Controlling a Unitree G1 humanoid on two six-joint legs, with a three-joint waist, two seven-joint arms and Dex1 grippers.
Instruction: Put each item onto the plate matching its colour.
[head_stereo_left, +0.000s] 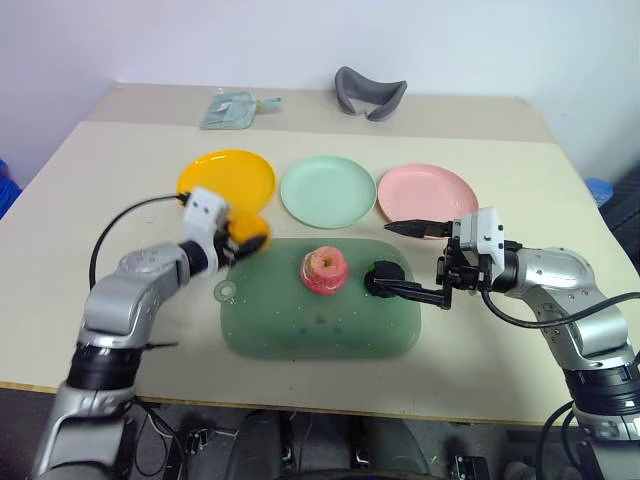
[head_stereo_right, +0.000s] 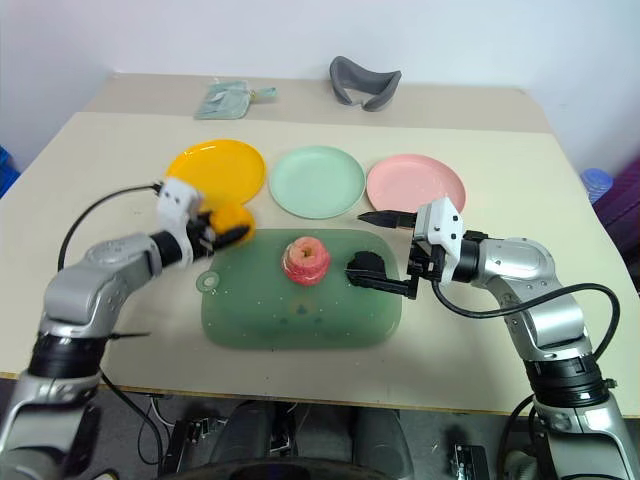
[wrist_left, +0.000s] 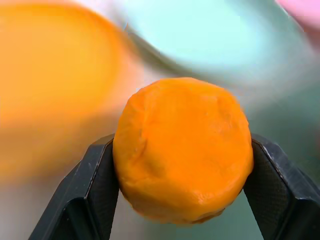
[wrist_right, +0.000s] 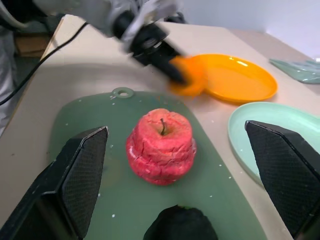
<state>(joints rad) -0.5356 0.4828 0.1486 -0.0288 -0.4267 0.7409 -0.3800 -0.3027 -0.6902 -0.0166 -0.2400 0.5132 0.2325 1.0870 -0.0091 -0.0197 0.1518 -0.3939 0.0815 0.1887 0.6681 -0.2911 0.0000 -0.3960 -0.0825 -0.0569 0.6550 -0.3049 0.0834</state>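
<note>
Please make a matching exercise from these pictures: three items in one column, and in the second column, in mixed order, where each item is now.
Items
1. yellow-orange chunk
2. red apple-like piece
3. black ball

Places
A. middle of the green mat
B. held in the left gripper, by the yellow plate
C. on the mat, near the open fingers of the right gripper

Pairs: 1-B, 2-A, 3-C

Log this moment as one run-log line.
left gripper: shut on yellow-orange chunk, near yellow plate | right gripper: open, beside black ball | red apple piece: on mat
</note>
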